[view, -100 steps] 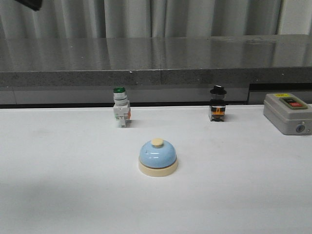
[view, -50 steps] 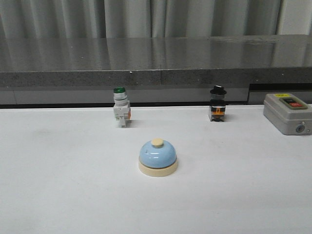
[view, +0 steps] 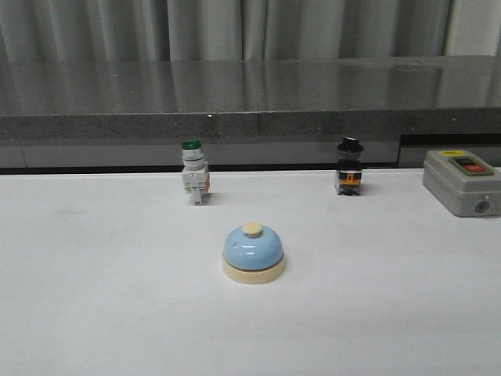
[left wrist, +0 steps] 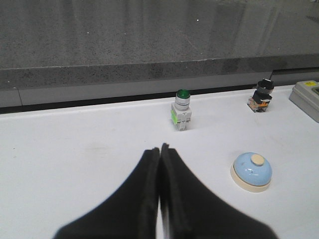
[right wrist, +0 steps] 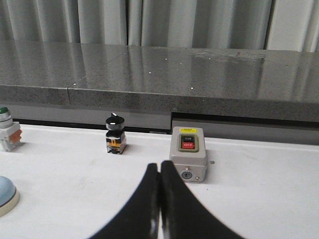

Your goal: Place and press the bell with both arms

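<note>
The light-blue bell (view: 254, 251) with cream base and cream button stands upright on the white table, near the middle. It also shows in the left wrist view (left wrist: 252, 171) and, as a sliver, at the edge of the right wrist view (right wrist: 6, 194). My left gripper (left wrist: 160, 148) is shut and empty, above the table, short of the bell and to its left. My right gripper (right wrist: 159, 165) is shut and empty, well to the right of the bell. Neither arm shows in the front view.
A green-capped white switch (view: 194, 181) and a black-capped switch (view: 349, 175) stand at the table's back. A grey on/off switch box (view: 462, 182) sits at the back right. A dark stone ledge (view: 250, 110) runs behind the table.
A dark arm part at the front view's top left corner two seconds ago has gone out of view. The bell and switches have not moved.
</note>
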{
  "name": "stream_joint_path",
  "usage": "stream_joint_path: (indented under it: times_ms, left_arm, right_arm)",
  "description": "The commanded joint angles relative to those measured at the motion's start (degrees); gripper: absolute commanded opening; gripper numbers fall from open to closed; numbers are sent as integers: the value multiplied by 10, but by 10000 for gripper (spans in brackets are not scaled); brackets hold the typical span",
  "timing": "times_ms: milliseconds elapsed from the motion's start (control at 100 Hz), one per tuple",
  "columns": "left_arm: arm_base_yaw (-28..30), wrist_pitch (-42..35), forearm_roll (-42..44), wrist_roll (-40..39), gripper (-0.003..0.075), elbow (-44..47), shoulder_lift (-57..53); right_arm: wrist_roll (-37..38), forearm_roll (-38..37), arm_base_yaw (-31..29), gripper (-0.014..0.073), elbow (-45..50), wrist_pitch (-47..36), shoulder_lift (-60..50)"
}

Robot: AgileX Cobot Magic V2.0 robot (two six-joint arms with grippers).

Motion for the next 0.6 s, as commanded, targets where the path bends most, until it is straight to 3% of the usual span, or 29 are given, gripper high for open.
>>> stream_joint_path:
  times_ms: [0, 470, 590]
  left_arm:
    - [1, -42, -8, -1, -20, -16, 2]
    - [1, -42, -8, -1, -20, -16, 2]
    - [1, -59, 44, -1, -20, -16, 2]
  right_arm:
    - [2, -2, -3, -60, -8, -48, -10]
    - [2, -2, -3, -60, -8, -48, -10]
    - [2, -2, -3, -60, -8, -48, -10]
